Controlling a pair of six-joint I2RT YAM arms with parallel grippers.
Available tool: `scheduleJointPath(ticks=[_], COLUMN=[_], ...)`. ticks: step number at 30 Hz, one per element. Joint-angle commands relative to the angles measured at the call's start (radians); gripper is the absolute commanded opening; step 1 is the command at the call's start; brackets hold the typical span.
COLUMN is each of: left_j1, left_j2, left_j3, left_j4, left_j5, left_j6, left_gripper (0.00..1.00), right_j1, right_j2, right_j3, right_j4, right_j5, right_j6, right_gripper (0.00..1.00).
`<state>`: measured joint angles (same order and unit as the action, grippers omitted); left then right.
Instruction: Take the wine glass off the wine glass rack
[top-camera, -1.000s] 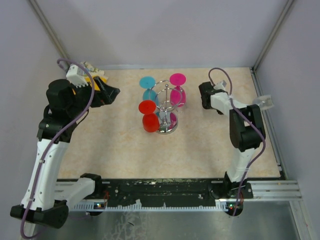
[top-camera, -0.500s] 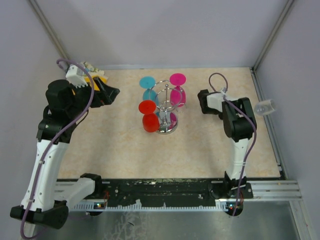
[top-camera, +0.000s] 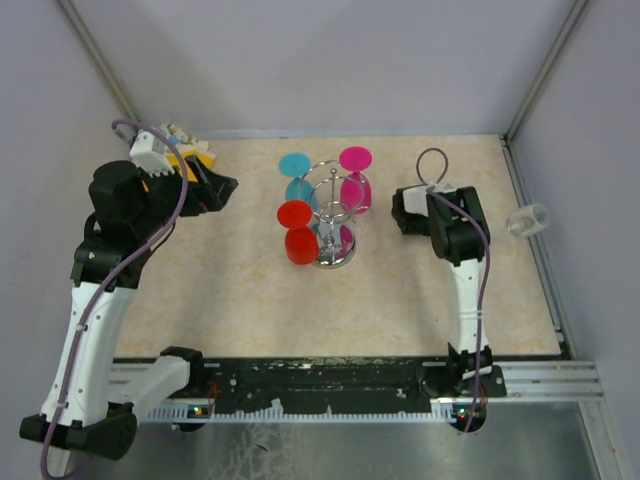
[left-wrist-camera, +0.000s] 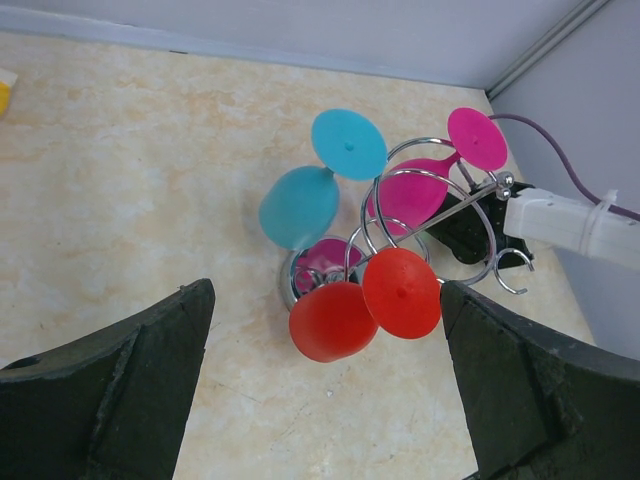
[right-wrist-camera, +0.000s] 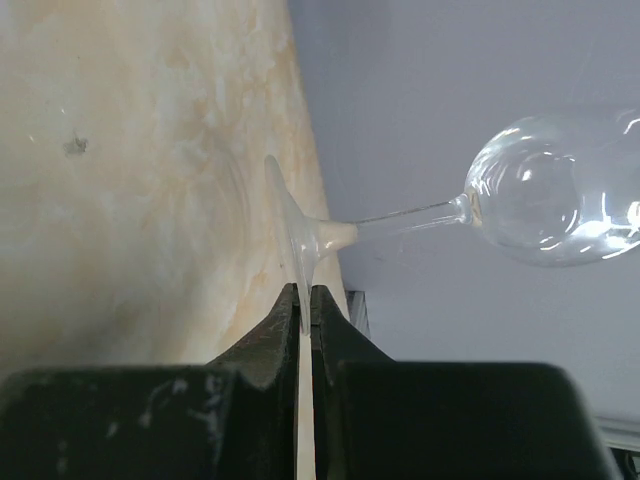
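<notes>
Three coloured glasses (top-camera: 297, 240) hang on your wine glass rack (top-camera: 336, 258) in the middle of the tabletop (top-camera: 240, 290). Your right fingers (right-wrist-camera: 275, 335) are clamped on the foot of the clear wine glass (right-wrist-camera: 545, 195), off the rack by the right wall. Your left fingers (left-wrist-camera: 140, 390) stand wide apart, facing the rack.

Grey walls (top-camera: 320, 60), beige marbled tabletop (top-camera: 240, 290)

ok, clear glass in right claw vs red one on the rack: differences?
Clear glass is colourless and see-through; red glass is solid red. Clear glass is off the rack, pinched by its foot in the right claw; red glass hangs on the rack. Both have round feet.
</notes>
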<state>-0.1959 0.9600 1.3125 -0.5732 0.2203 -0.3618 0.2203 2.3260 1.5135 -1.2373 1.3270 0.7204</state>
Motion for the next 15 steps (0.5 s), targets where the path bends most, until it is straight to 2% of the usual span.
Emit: scheduleJointPath(ticks=[1,15], left_j1=[-0.004,-0.004], left_j2=[-0.012,-0.013], left_j3=[0.03,0.042], left_j4=[0.002,-0.004], left_j5=[-0.004,-0.016], left_j6=[0.015,0.026], left_gripper=[1.0,1.0], right_j1=[-0.009,-0.011], right_j2=[0.068,0.124], right_j3=[0.077,0.087], right_j4=[-0.259,-0.26], right_j5=[0.16,0.162], right_j6=[0.262,0.238], right_gripper=[0.0,0.0])
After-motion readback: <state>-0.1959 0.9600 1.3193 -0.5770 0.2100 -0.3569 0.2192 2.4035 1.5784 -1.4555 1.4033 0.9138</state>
